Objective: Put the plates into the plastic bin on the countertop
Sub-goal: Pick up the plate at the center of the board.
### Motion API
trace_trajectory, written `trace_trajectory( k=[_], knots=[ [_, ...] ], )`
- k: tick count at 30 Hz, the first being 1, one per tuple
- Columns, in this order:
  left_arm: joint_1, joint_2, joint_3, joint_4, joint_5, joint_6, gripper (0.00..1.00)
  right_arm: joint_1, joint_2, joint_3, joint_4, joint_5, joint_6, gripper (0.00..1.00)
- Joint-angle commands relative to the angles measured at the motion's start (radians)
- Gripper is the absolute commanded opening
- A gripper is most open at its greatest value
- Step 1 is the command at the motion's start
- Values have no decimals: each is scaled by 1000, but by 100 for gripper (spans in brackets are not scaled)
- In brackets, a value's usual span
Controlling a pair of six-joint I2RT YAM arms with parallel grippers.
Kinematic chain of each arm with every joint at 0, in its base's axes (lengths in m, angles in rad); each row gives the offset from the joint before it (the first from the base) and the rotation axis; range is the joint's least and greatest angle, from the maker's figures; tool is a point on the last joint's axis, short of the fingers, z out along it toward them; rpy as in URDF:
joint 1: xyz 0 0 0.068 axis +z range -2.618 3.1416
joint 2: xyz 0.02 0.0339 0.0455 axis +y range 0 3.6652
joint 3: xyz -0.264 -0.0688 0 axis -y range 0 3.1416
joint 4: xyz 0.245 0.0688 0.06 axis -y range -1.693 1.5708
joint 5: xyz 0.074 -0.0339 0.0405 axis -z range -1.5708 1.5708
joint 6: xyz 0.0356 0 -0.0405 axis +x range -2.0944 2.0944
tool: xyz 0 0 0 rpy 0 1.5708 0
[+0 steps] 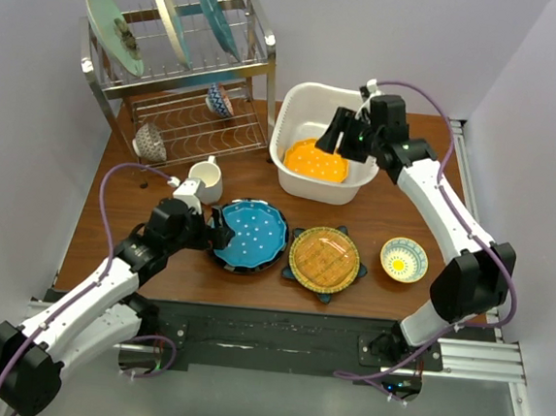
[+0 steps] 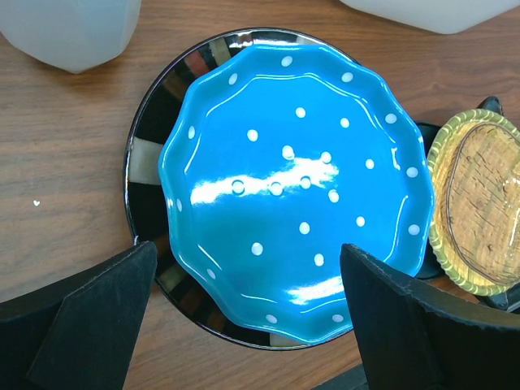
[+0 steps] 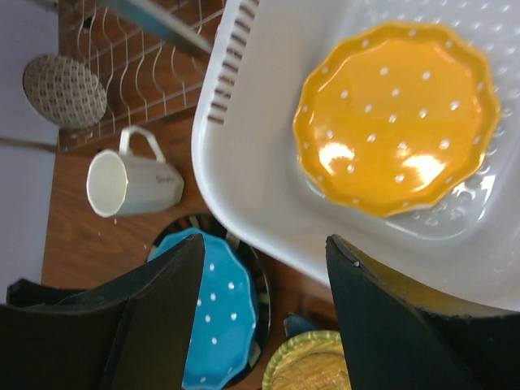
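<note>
Top external view: inside the plastic bin (image 1: 297, 113), an orange dotted plate (image 1: 315, 160) lying flat on the bottom. In front of the bin on the tabletop (image 1: 112, 215), a blue dotted plate (image 1: 253, 233) stacked on a black-rimmed plate (image 2: 154, 138), an amber plate (image 1: 323, 257) just beside them. Above the bin's near side, right fingers (image 3: 390, 325) spread apart, pinching nothing. In front-left of the bin, left fingers (image 2: 81, 317) spread wide, hovering over the blue dotted plate's left edge, empty.

blue dotted plate (image 2: 292, 187): glossy glaze | plastic bin (image 1: 290, 131): smooth plastic | table (image 2: 65, 146): matt wood | rack (image 1: 192, 128): shiny metal
</note>
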Motion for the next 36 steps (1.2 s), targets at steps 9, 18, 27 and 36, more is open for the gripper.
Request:
trace_trajectory(
  k=[9, 18, 27, 36],
  knots=[
    [-3, 40, 25, 7, -10, -48, 99, 83, -208, -217, 70, -31, 34, 59],
    [-3, 57, -13, 52, -2, -87, 97, 173, -254, -381, 131, -17, 72, 48],
    [-3, 85, -33, 75, -9, -104, 96, 237, -251, -457, 168, 3, 92, 48],
    [-3, 120, -67, 147, 13, -129, 90, 250, -260, -545, 208, -2, 114, 48]
  ],
)
